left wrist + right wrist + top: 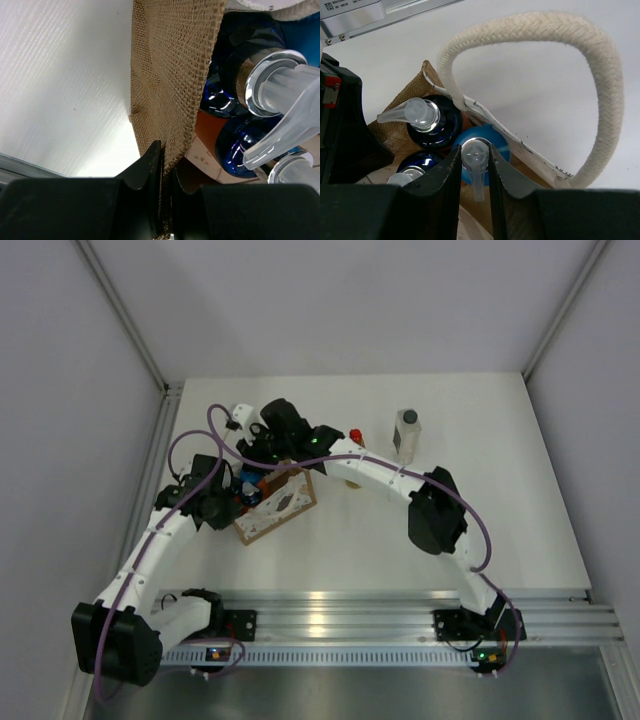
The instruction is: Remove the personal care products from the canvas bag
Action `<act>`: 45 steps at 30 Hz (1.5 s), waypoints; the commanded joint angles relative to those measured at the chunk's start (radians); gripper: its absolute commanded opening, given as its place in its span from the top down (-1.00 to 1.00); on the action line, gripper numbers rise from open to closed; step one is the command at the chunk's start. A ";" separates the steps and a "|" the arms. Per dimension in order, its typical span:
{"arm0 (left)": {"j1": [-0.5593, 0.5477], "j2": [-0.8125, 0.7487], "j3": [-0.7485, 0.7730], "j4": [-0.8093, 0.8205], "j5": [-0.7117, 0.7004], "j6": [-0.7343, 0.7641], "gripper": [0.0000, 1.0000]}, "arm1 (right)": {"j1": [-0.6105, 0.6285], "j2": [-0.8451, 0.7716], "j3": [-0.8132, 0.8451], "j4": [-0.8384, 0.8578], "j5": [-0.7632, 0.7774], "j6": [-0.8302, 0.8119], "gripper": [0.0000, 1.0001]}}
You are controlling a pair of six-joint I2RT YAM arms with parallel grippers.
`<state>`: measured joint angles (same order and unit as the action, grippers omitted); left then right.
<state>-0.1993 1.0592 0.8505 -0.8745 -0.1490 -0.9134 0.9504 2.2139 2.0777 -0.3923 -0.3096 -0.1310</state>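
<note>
- Tan burlap-like wall of the canvas bag (pixel 175 65) was pinched between the closed fingers of the left gripper (pixel 162 150), low on the bag's edge.
- The right gripper (pixel 474 149) was clamped on the clear pump head of the blue bottle (pixel 497 140), which stood inside the bag.
- Done so far: the clear bottle (pixel 406 437) stood on the table (pixel 500 510), well apart from the bag on its right. The red-capped bottle (pixel 356 434) was also outside the bag, mostly hidden behind the right arm.
- Left to do: three pump bottles were in the bag, the gripped one plus two dark blue bottles (pixel 442 130) just beside it.
- My estimate: two of five out, the third grasped but not visibly lifted, so a bit under halfway.
- Only the top view showed the removed bottles and the bag sitting between the two arms. The arms covered the bag mouth there, so neither grip could be read from it.
- Only the left wrist view showed the pinch on the fabric.
- Only the right wrist view showed the pump between the fingers and the rope handle (pixel 605 75) arching up beside it.
</note>
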 commanded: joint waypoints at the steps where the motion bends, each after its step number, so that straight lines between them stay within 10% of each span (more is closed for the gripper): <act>1: 0.000 0.016 -0.010 -0.029 -0.009 0.015 0.70 | -0.004 0.021 0.047 0.043 -0.036 -0.005 0.60; 9: 0.001 0.018 -0.011 -0.027 -0.009 0.015 0.70 | -0.002 0.018 0.039 0.056 -0.052 -0.006 1.00; 45: 0.000 0.028 -0.007 -0.014 -0.008 0.004 0.70 | 0.008 -0.322 0.054 0.063 0.185 0.080 1.00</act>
<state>-0.1993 1.0763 0.8501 -0.8715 -0.1493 -0.9142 0.9535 2.0026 2.0739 -0.3939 -0.1387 -0.0597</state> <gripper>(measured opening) 0.153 0.227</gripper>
